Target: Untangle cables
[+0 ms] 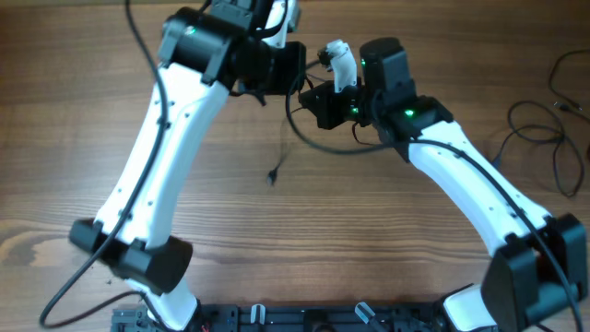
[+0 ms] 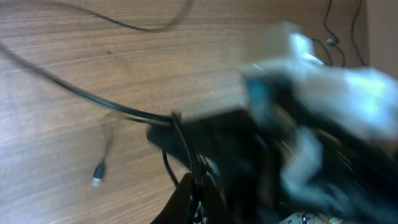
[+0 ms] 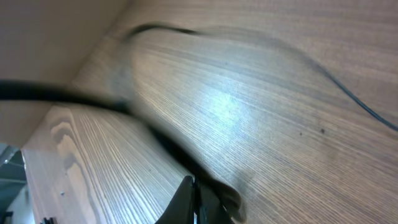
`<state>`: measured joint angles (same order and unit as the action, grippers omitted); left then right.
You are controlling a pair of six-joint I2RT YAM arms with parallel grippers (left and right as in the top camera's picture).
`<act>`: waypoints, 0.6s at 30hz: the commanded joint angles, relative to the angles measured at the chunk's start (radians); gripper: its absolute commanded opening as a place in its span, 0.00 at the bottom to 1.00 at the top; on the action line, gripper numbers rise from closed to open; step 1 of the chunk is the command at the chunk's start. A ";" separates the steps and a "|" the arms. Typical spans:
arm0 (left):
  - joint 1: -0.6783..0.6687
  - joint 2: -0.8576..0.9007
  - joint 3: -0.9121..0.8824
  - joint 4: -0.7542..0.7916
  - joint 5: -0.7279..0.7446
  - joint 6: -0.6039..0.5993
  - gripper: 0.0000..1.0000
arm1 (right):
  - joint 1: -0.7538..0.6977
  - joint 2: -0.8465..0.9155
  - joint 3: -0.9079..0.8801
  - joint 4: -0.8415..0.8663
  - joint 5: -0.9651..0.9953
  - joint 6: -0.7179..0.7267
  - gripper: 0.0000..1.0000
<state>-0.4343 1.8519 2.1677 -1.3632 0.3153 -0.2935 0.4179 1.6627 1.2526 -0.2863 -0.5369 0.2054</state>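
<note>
The worktop (image 1: 74, 138) is warm brown with streaky wood grain. The thin cables (image 1: 279, 152) are black; one plug (image 2: 97, 180) has a silvery-white tip. The arms (image 1: 157, 157) are white with black joints and small green lights (image 1: 408, 114).

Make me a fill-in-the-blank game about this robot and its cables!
____ robot arms reach over the table. The table is made of ____. The loose cable that nobody holds lies on the robot's ____ side.
Missing words: two, wood, right.

Wooden table (image 1: 55, 138); thin dark cables (image 1: 544, 136) lie in loose loops at its right edge.
</note>
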 commanded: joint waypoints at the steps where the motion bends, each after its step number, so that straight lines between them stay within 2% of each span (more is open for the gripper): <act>1: 0.010 -0.162 0.012 -0.037 0.024 -0.006 0.04 | -0.006 0.094 -0.002 -0.015 0.129 0.003 0.04; 7: 0.096 -0.307 0.012 -0.154 0.019 -0.009 0.04 | -0.079 0.101 -0.002 -0.018 0.200 -0.031 0.04; 10: 0.182 -0.382 0.012 -0.228 -0.033 -0.009 0.04 | -0.155 0.101 -0.002 -0.032 0.201 -0.075 0.04; 15: 0.293 -0.437 0.012 -0.311 -0.089 -0.001 0.04 | -0.261 0.101 -0.002 -0.051 0.201 -0.104 0.04; 18: 0.311 -0.438 0.012 -0.313 -0.089 0.016 0.04 | -0.281 0.101 -0.002 -0.063 0.195 -0.112 0.04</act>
<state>-0.1478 1.4239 2.1666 -1.6783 0.2493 -0.2966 0.1532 1.7527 1.2552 -0.3393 -0.3523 0.1257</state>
